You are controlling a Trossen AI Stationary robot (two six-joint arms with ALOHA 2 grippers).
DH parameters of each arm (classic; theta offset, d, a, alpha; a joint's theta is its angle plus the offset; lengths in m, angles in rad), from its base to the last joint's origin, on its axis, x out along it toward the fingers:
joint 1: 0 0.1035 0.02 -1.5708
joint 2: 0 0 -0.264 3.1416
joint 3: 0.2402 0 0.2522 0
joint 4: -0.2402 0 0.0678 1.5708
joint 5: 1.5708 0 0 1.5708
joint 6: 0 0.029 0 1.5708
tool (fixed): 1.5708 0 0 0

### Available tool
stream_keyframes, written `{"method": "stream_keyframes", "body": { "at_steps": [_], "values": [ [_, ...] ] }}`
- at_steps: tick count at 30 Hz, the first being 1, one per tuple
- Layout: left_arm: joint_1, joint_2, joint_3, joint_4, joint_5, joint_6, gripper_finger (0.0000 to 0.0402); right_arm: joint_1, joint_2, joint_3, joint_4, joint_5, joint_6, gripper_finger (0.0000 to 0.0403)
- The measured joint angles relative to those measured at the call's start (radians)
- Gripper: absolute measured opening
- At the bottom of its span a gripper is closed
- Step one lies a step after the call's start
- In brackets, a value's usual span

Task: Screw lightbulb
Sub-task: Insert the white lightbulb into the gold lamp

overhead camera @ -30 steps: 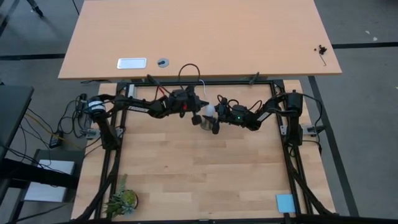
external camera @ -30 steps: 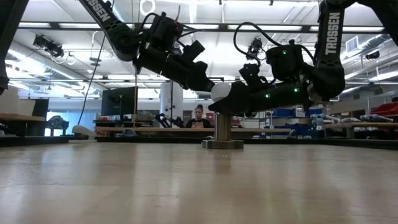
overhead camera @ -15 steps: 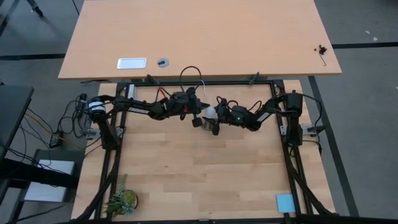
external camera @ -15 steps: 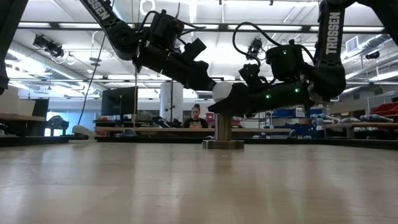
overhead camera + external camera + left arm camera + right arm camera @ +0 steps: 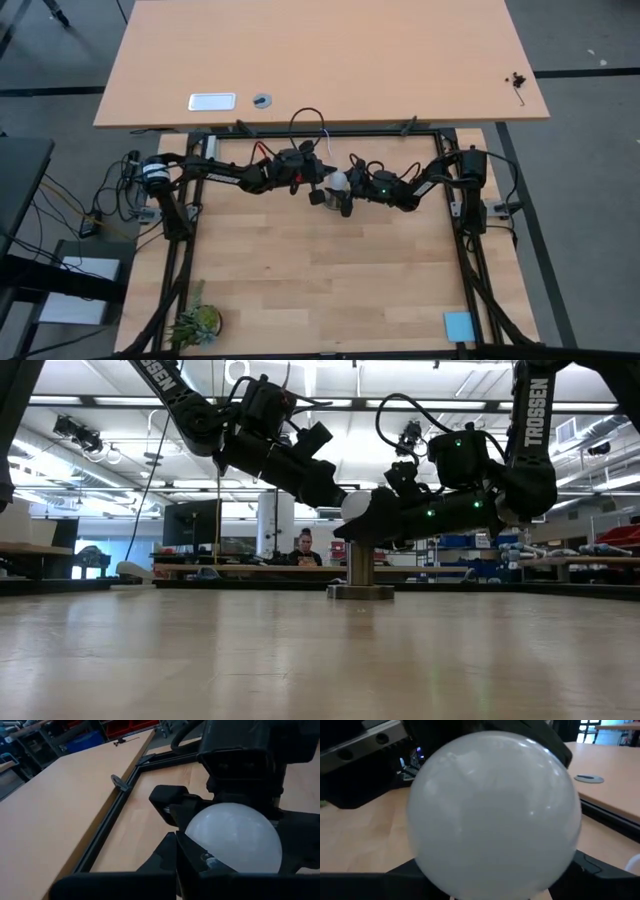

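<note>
While we look across the table, the lightbulb (image 5: 356, 506) sits upright on top of the socket (image 5: 359, 567), between our two grippers. Our right gripper (image 5: 345, 196) has its fingers around the bulb, nearer than the left gripper (image 5: 322, 186), whose fingers are pressed together. Compared with a second ago, the left gripper has stayed still.

**Robotics lab / workshop floor**

Looked like an open-plan lab w/ industrial ceiling: exposed beams, strip lights (image 5: 300, 375), hanging cables. Two dark arms marked TROSSEN (image 5: 527, 405) were mounted on a black frame (image 5: 470, 260) round a butcher-block table (image 5: 320, 290). Benches in the background (image 5: 200, 570) carried gear; a person (image 5: 304, 546) sat at one. Blue storage bins (image 5: 455, 542) on shelving, a 2nd desk (image 5: 320, 60) alongside, grey floor w/ loose wiring (image 5: 100, 215).
</note>
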Motion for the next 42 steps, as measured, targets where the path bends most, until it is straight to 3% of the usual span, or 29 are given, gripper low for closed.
{"method": "stream_keyframes", "body": {
  "at_steps": [12, 42],
  "values": [
    [0.0, 0.001, -0.002, -0.01, 0.0, 0.0, 0.0001, 0.006, -0.002, 0.0, -0.013, 0.004, 0.042, 0.0294],
    [0.007, -0.004, -0.003, -0.043, -0.032, 0.005, 0.0001, 0.024, -0.002, 0.001, -0.061, 0.002, 0.019, 0.0303]
  ]
}}
